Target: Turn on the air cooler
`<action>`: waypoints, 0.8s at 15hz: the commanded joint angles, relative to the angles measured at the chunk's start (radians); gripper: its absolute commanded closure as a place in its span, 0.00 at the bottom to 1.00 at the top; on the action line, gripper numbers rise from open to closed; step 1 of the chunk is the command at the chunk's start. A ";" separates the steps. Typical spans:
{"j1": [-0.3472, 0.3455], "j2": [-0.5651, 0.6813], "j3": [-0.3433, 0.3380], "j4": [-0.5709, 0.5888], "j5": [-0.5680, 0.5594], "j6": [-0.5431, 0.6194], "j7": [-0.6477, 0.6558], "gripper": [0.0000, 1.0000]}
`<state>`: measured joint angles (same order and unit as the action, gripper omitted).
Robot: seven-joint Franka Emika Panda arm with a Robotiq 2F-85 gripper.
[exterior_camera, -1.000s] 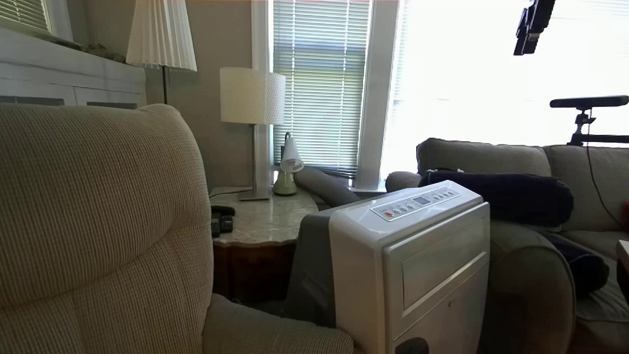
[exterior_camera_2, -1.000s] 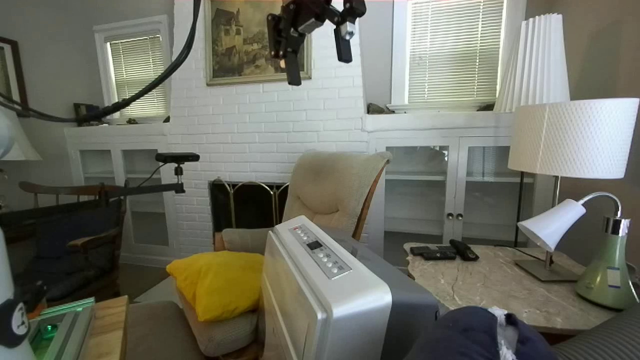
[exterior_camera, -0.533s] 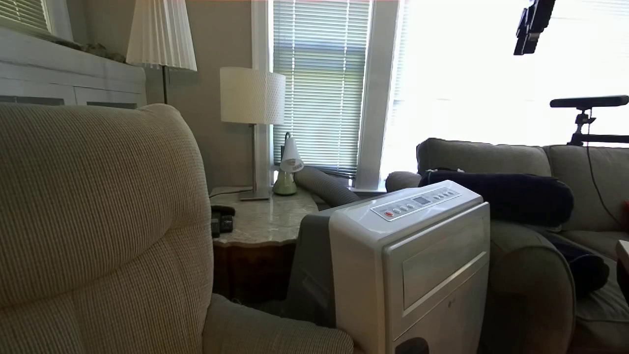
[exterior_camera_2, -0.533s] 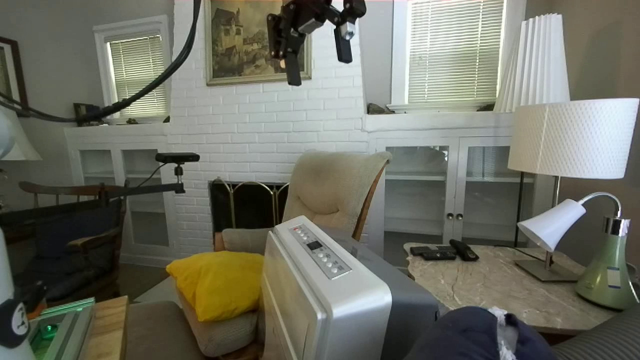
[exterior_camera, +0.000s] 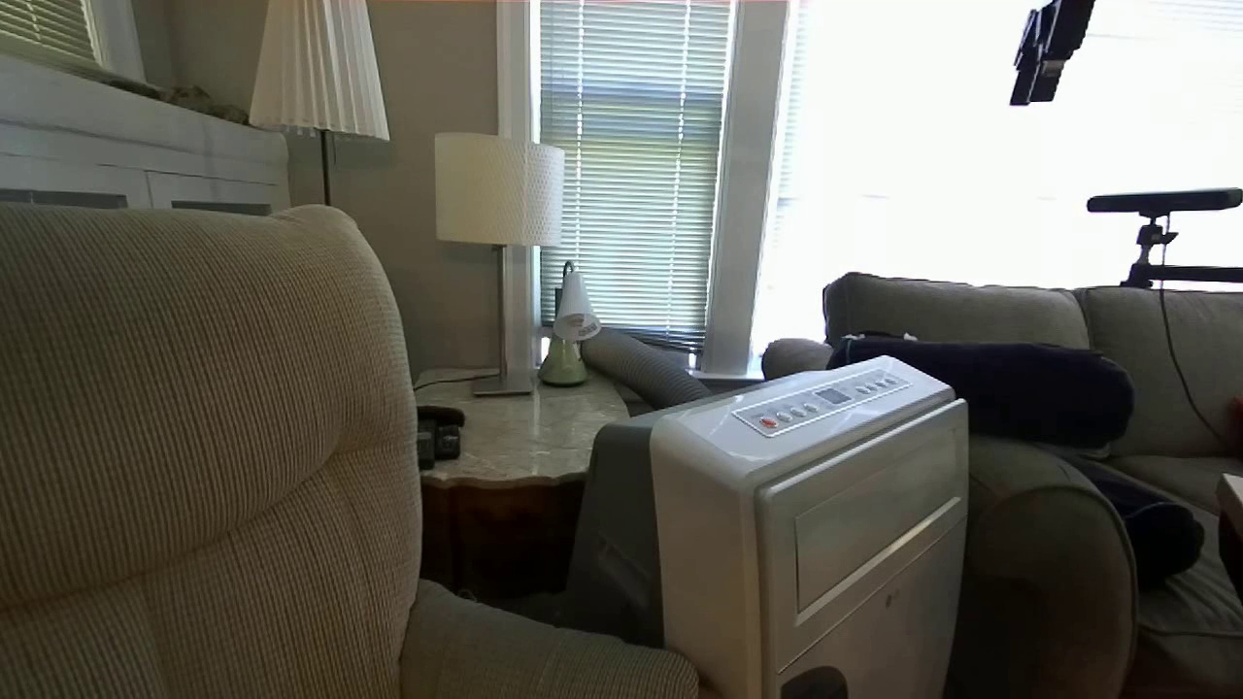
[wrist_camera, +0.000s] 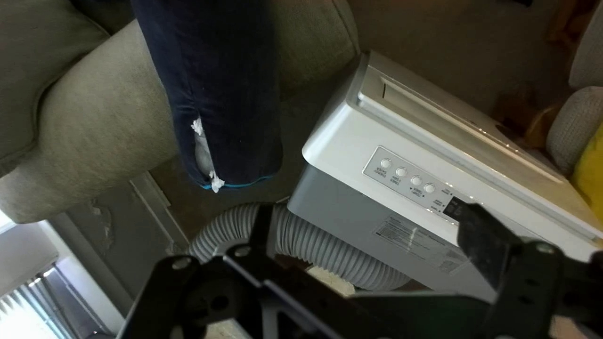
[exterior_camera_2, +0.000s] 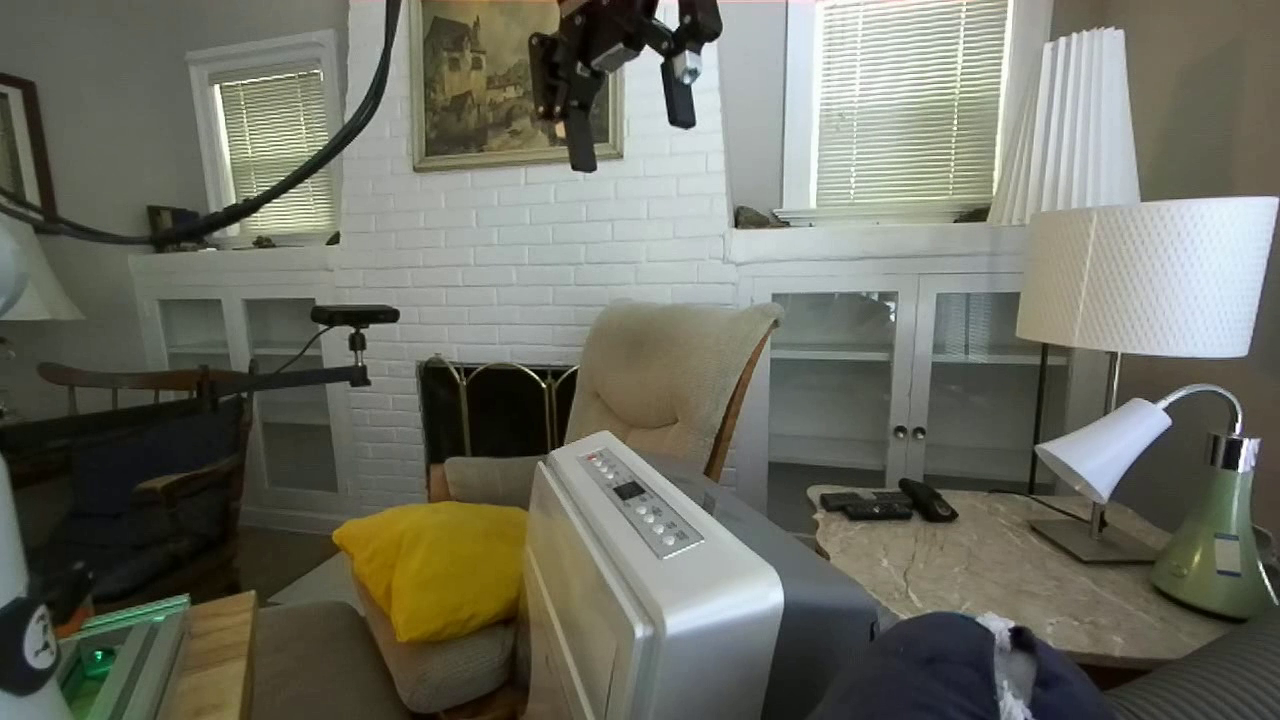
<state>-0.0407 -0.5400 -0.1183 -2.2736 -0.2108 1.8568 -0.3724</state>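
Observation:
The air cooler stands between an armchair and the sofa; its white body shows in both exterior views and in the wrist view. Its sloped top bears a control panel with round buttons and a small dark display. A red button is at the panel's end near the armchair. In the wrist view that end is hidden behind a finger. My gripper is open and empty, high above the cooler, fingers pointing down. In the wrist view its spread fingers frame the cooler's grey rear part.
A beige armchair and a yellow cushion are on one side of the cooler. The sofa with a navy cushion is on the other. Behind are a grey hose and a marble side table with lamps.
My gripper has shifted slightly to the left in both exterior views, still open. The cooler and everything around it have not moved.

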 commanded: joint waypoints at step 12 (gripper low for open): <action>0.206 -0.019 0.189 -0.003 0.170 0.069 0.138 0.00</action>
<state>0.1436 -0.5924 0.0456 -2.2753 -0.0687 1.8699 -0.2741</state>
